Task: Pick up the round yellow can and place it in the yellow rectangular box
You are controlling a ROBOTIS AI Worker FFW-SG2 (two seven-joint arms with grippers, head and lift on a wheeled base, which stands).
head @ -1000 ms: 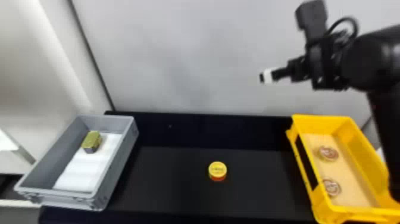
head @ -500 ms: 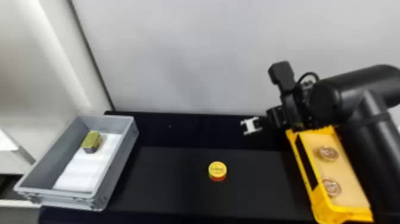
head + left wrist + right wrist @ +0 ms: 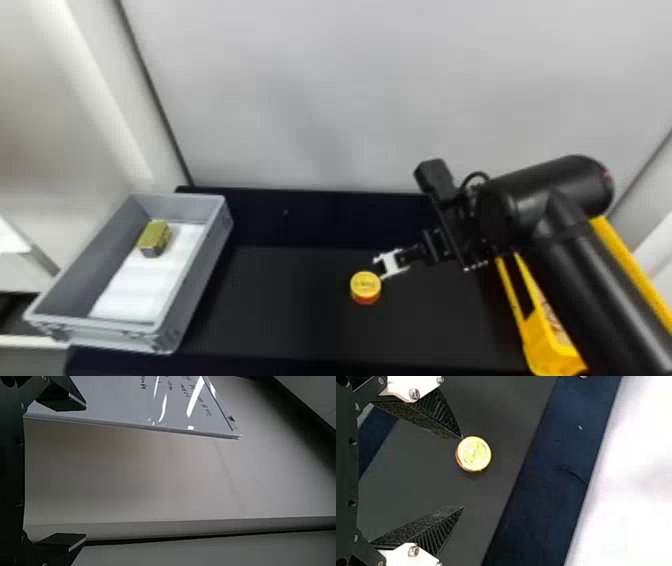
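In the head view, the round yellow can [image 3: 365, 285] stands upright on the black table [image 3: 280, 315], yellow lid facing up and red-orange side below; its central axis runs vertically, and the round, squat shape shows no lengthwise direction across the table. The right gripper [image 3: 379, 268] is just beside it, and the yellow rectangular box [image 3: 555, 354] lies partly behind the right arm. In the left wrist view, the left gripper [image 3: 85, 471] has its fingers parted and empty. In the right wrist view, the right gripper's fingers are spread, grasping nothing; the can's lid lies near one fingertip, contact unclear.
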